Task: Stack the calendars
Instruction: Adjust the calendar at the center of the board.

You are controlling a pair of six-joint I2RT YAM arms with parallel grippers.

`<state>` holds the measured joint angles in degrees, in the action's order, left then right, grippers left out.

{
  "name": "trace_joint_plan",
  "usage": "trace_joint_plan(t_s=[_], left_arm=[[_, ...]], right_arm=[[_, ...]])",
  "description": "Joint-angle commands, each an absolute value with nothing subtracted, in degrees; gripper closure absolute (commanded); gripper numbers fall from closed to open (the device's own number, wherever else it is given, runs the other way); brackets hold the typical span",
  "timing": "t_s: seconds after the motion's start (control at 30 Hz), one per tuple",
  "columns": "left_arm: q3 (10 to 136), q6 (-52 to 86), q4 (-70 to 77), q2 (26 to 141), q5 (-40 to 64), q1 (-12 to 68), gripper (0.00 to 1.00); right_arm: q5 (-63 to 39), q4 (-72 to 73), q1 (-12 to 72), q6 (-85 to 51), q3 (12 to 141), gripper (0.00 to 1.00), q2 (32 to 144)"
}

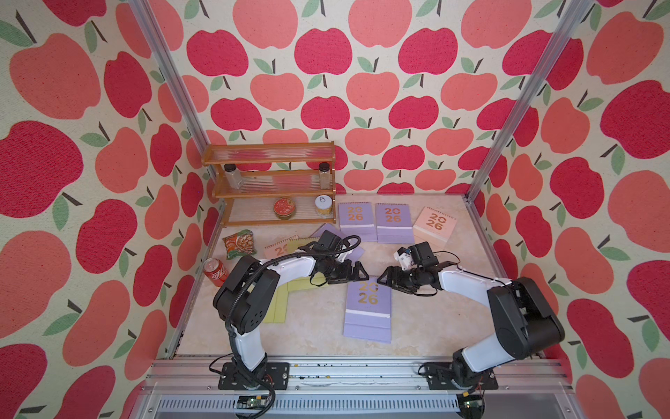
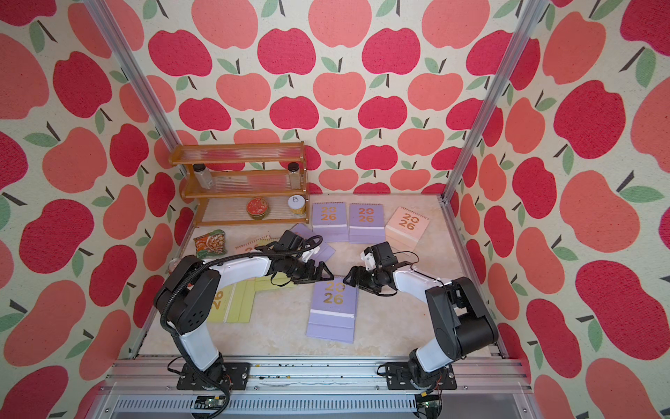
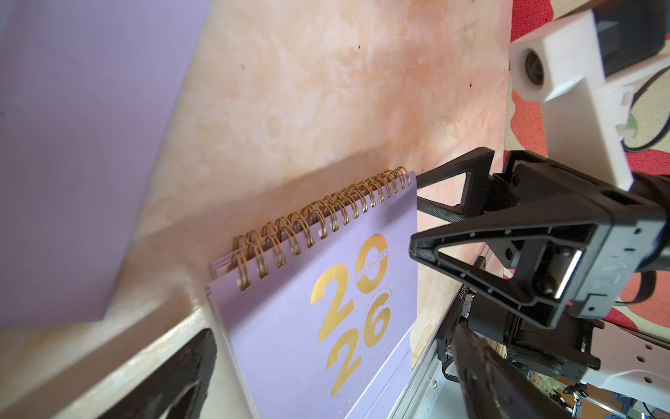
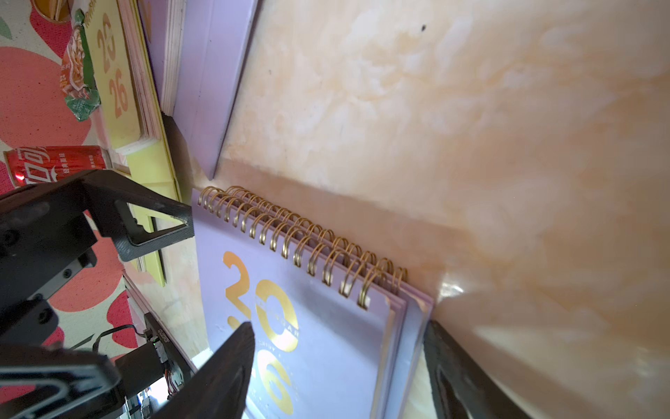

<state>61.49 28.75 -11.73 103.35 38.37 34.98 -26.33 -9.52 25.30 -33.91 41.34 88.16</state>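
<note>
Reading across the tabletop (image 1: 315, 337), gold "2026" numerals mark the calendars. The lilac calendar (image 1: 368, 312) lies flat at front centre, its spiral edge between the two grippers. In the left wrist view tiny letters, "CALENDAR", cross its zero (image 3: 371, 265) — too small to read in both top views. Just beside the binding's left end, the left gripper (image 1: 357, 272) stands wide open and empty. The right gripper (image 1: 382, 280) is open too, with one finger (image 4: 232, 362) above the cover and its mate off the side edge. A top view shows "26" on a yellow-green calendar (image 2: 232, 301) beside the left arm. Only the right wrist view shows white Chinese characters on the red can (image 4: 54, 163).
</note>
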Motion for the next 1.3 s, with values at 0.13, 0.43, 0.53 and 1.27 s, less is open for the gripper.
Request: trace_joint_plan(t_s=[0.13, 0.43, 0.53, 1.27], left_arm=[[63.6, 30.7, -9.5, 104.9, 39.2, 35.8, 0.00], [63.6, 31.5, -8.7, 105.1, 39.7, 36.2, 0.00], [63.4, 31.5, -8.8, 104.9, 39.6, 36.2, 0.01], [120.2, 13.2, -39.1, 120.1, 39.6, 31.6, 0.01]], right_arm=[[-27.9, -6.7, 25.9, -36.7, 42.0, 0.24, 89.0], [-29.6, -2.3, 26.0, -39.9, 41.3, 0.24, 90.4], [-29.3, -2.5, 26.0, -39.8, 41.5, 0.24, 90.7], [-24.4, -28.7, -4.5, -21.4, 58.5, 0.22, 79.8]])
